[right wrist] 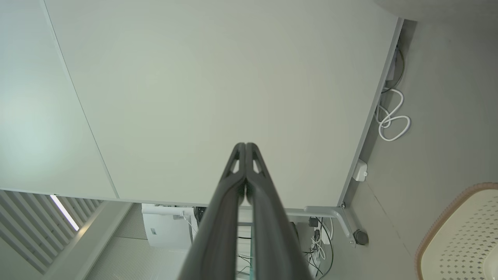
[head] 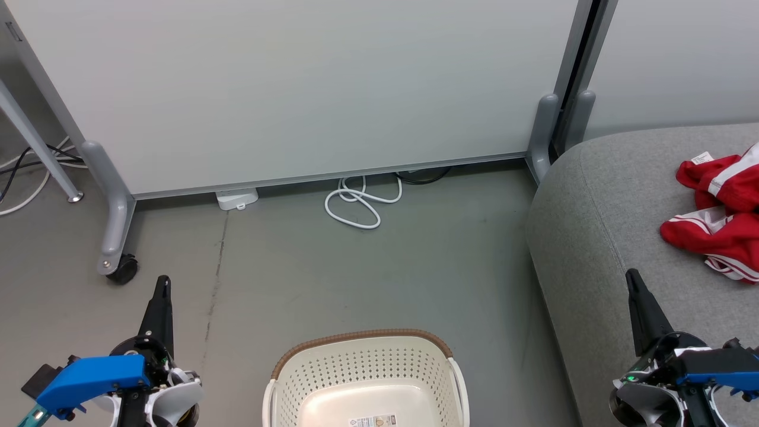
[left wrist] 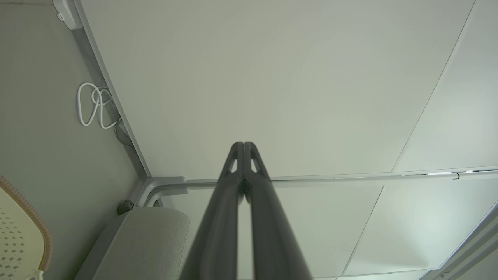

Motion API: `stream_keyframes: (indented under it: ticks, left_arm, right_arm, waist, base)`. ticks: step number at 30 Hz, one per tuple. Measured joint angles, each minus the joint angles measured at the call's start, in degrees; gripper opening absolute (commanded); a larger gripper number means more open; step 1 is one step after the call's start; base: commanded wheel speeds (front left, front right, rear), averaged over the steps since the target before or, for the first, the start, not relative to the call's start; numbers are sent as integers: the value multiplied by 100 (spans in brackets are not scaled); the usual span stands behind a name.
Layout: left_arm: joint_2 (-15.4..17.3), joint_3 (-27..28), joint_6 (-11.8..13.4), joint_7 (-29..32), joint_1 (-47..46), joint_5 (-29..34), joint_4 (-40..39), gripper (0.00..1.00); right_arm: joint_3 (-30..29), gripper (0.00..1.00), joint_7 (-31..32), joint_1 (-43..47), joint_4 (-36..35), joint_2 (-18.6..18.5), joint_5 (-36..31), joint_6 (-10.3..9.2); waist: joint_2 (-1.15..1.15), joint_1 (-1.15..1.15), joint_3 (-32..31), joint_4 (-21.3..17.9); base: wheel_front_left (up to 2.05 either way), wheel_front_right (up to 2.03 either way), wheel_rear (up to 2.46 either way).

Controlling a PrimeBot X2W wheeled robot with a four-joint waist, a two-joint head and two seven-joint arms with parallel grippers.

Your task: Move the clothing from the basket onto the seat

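1. The panel [head: 296, 89] stands at the back, well clear of both arms;
2. the seat [head: 611, 201] lies on the right;
3. the basket [head: 367, 362] sits between the arms, its visible part bare;
4. the clothing [head: 720, 213] lies heaped on the seat, ahead and right of the nearer right end effector [head: 632, 279] (fingers pressed together, empty); nothing stands between;
5. the left end effector [head: 162, 283] is likewise closed and empty;
6. a white cable [head: 359, 204] lies coiled by the panel.

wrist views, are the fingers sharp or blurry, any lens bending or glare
Left wrist view: fingers soft near the lens, panel edges bow slightly. Right wrist view: fingers equally soft, a bright light strip at lower left, glare on the panel at the left. Head view: even light, all sharp.
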Motion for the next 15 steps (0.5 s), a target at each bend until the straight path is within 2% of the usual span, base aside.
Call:
stream_keyframes:
  ticks: [15]
  left_arm:
    - [0,1,0,0,-1,0,0,0]
  right_arm:
    - [0,0,0,-1,0,0,0,0]
  waist:
    - [0,0,0,0]
  base:
    - [0,0,0]
